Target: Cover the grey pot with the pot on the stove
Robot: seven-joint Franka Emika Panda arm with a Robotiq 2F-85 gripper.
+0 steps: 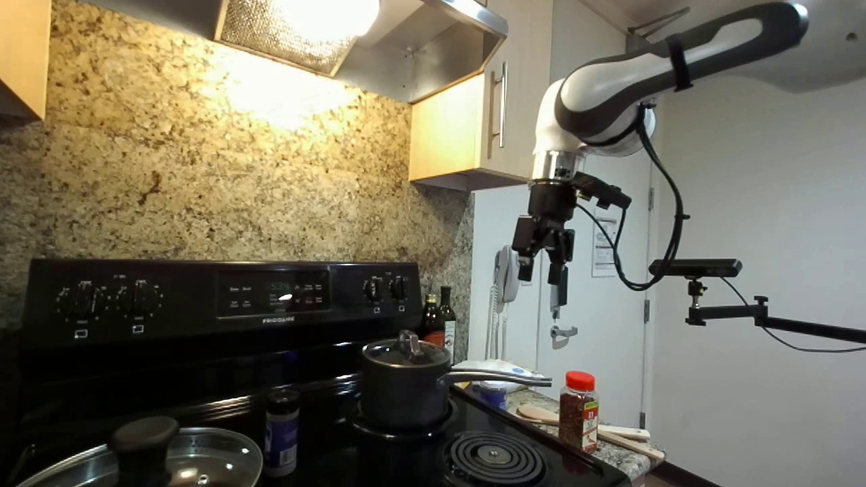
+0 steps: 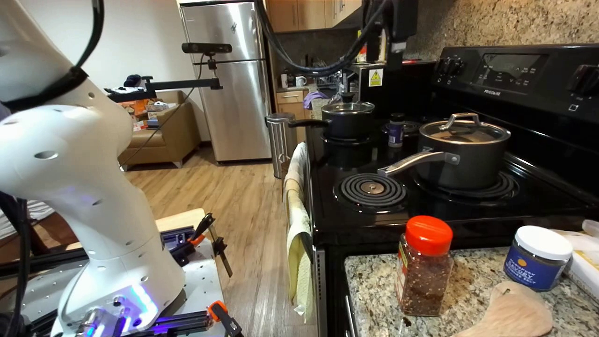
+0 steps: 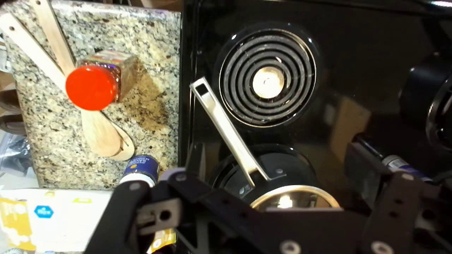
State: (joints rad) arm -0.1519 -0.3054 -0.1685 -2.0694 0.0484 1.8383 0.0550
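Observation:
The grey pot [image 1: 404, 399] stands on a back burner with its metal handle pointing outward; it also shows in an exterior view [image 2: 461, 164] and in the wrist view [image 3: 295, 174]. A glass lid [image 2: 468, 133] with a metal handle sits on it. A black pot [image 2: 350, 124] with a glass lid and dark knob stands on a front burner; in an exterior view its lid [image 1: 220, 450] is cut off by the frame. My gripper [image 1: 541, 281] hangs high above the stove's side, open and empty. In the wrist view the gripper [image 3: 282, 165] has its fingers wide apart, hiding part of the grey pot.
A red-capped spice bottle [image 2: 426, 269], a blue jar [image 2: 538, 257] and wooden spoons [image 3: 100, 134] lie on the side counter. A small shaker [image 1: 281, 433] stands between the pots. A bare coil burner [image 3: 268, 81] is before the grey pot. The range hood [image 1: 446, 54] overhangs.

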